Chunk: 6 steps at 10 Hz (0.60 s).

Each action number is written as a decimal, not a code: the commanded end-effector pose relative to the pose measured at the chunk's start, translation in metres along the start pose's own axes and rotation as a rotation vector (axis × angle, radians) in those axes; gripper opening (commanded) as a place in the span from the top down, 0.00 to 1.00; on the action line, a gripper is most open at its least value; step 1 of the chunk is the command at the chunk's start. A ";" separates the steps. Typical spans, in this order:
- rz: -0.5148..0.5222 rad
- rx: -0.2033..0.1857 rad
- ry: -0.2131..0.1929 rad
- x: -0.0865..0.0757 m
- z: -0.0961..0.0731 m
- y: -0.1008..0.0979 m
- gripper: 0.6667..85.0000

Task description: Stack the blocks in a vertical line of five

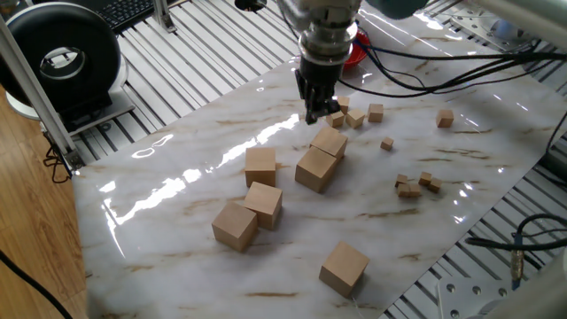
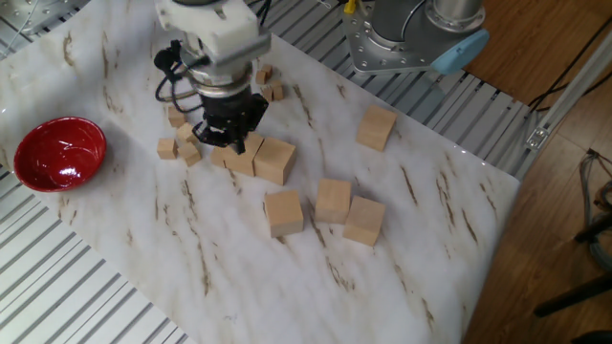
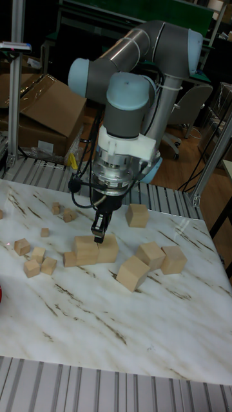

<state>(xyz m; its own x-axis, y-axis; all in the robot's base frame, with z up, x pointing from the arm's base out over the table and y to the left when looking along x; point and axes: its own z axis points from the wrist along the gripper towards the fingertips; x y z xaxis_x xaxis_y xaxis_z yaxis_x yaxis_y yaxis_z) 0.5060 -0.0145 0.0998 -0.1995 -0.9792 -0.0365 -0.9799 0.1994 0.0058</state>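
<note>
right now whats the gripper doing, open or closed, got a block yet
Gripper: fingers close together, apparently shut, holding nothing; tip just above the pair of touching blocks.

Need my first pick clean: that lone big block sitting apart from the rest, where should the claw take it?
Take the lone block from straight above, on two opposite side faces. It lies flat with bare tabletop on all sides, so any pair suits; turn the claw to match its skewed edges.

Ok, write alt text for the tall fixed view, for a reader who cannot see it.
A grey and blue robot arm reaches down with its gripper just above a pair of touching large wooden blocks on a marble-patterned table. Three more large blocks cluster to the right, another lies behind, and tiny cubes are scattered left.
</note>
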 end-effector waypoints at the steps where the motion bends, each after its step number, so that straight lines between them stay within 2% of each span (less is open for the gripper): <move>1: -0.228 -0.016 0.095 0.017 0.008 -0.001 0.34; 2: -0.238 -0.048 0.120 0.024 0.009 0.006 0.34; 3: -0.304 -0.040 0.128 0.024 0.011 0.002 0.25; 4: -0.384 -0.017 0.150 0.028 0.013 -0.007 0.01; 5: -0.395 -0.022 0.171 0.032 0.014 -0.007 0.00; 6: -0.438 -0.007 0.173 0.028 0.018 -0.011 0.00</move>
<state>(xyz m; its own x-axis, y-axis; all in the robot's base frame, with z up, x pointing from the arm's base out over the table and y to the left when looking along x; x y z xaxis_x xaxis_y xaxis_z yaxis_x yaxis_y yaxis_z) 0.5046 -0.0403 0.0860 0.1257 -0.9869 0.1009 -0.9918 -0.1227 0.0355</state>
